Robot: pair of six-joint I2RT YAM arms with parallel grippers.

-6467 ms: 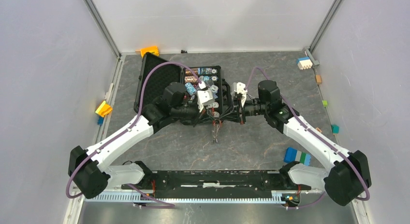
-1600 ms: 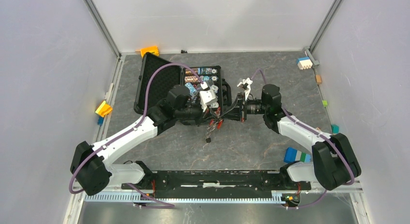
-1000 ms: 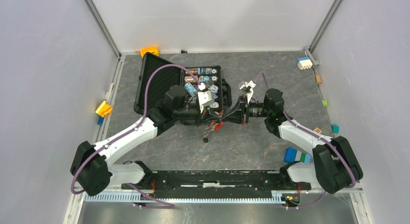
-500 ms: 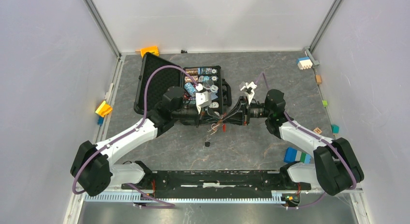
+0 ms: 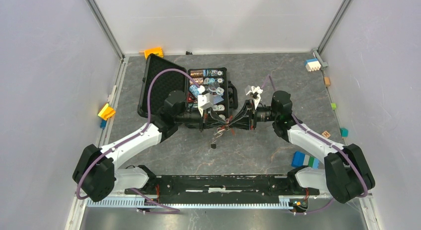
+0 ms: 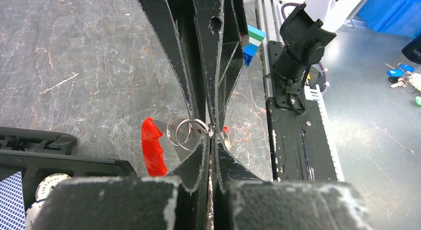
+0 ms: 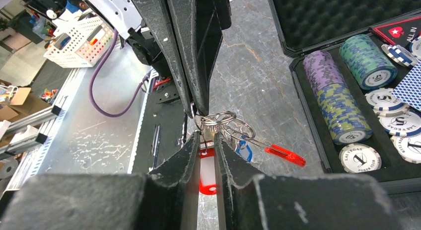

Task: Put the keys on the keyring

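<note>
Chips point(image 7: 360, 158) read "POKER CLUB". Left gripper point(image 6: 211, 140) pinches the keyring point(image 6: 184, 132); right gripper point(image 7: 206, 138), jaws slightly parted, sits just beside it.

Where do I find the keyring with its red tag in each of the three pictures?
Top external: keyring at mid-picture, just below the black case.
Left wrist: keyring at centre; black case bottom left.
Right wrist: keyring lower centre; black case at right.
Shared landmark: the black case.

Left tool point(image 5: 221, 123) pinched closed; right tool point(image 5: 234, 124) slightly parted.
</note>
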